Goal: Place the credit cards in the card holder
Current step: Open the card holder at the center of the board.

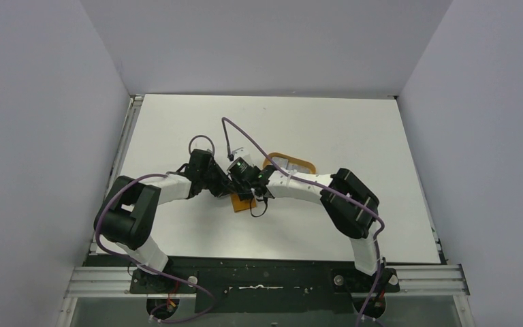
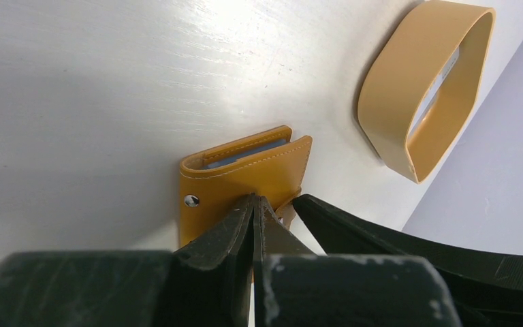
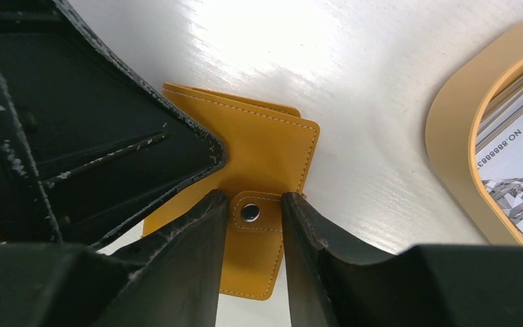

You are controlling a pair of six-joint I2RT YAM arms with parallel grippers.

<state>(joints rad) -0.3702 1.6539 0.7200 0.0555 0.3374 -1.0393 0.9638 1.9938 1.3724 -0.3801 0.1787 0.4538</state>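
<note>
- The card holder [image 3: 272, 150] lies nearly folded on the table [image 1: 354, 129], near the tray [image 3: 449, 136].
- The right gripper [image 3: 250, 212] is closing on its snap tab.
- The left gripper [image 2: 253, 204] is clenched, with its tips on the cover.
- A credit card [image 3: 517, 170] sits in the tray, so the job looks barely begun.

We see the card holder [image 3: 265, 153], an orange-brown wallet with pale stitching, lying folded on the white table [image 3: 354, 54]. Its leaves are slightly parted, a sliver of pale grey-blue shows between them, and its snap tab [image 3: 250, 228] sticks out from one edge with the metal snap showing. Just beside it the credit cards [image 3: 517, 170] lie inside the tan-rimmed tray [image 3: 449, 136]. The top one is white with faint print and a diamond picture, and we cannot tell how many there are.
</note>
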